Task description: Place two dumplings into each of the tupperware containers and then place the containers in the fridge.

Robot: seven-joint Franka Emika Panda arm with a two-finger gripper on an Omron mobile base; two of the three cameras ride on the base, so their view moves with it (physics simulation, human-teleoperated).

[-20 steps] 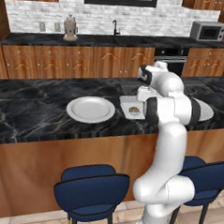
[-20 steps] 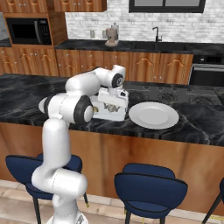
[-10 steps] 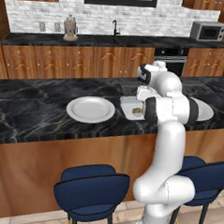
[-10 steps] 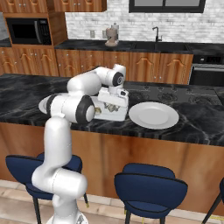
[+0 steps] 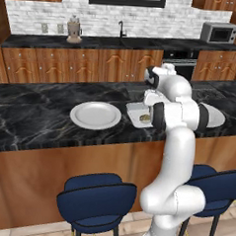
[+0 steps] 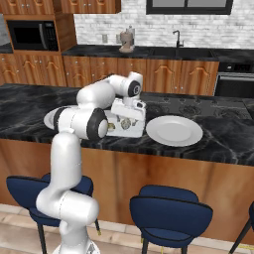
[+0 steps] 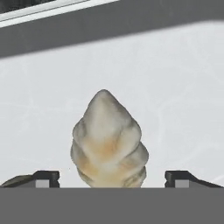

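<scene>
1. Gripper (image 7: 112, 178): fingers spread apart, clear of the dumpling (image 7: 109, 142) on either side.
2. Dumpling lies on the pale floor of the whitish tupperware container (image 5: 136, 113), on the black counter (image 5: 36, 120).
3. White plate (image 5: 96, 115) beside container.
4. No legible writing.

Arm folded low — fingers (image 7: 46, 177) apart

Black marble counter (image 5: 36, 110) carries white plate (image 5: 96, 115), whitish container (image 5: 136, 112).
</scene>
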